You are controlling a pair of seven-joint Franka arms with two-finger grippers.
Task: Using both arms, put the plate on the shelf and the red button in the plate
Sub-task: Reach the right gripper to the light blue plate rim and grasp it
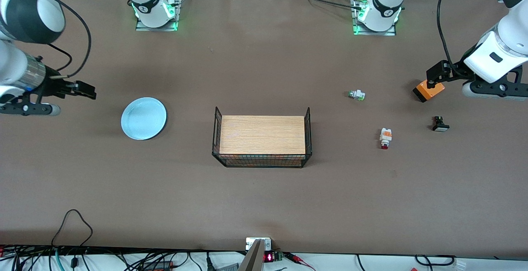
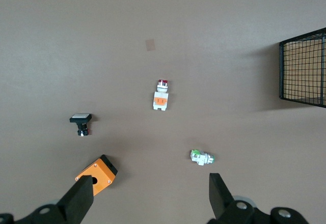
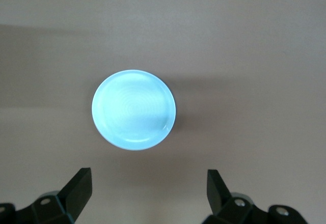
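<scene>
Brown table (image 1: 264, 205), wide and bare-topped. At its middle, wire basket (image 1: 261, 138) with a wooden board inside. Toward the right arm's end, plate (image 1: 143, 118) flat on the table, right gripper (image 1: 84, 90) in the air beside it, fingers spread, holding nothing. Toward the left arm's end, left gripper (image 1: 433, 75) over an orange box (image 1: 429, 90), fingers apart and empty. Nearer the front camera, red button (image 1: 385, 137) lying on its side, between a green-tipped part (image 1: 357, 95) and a black white-capped part (image 1: 440, 124).
</scene>
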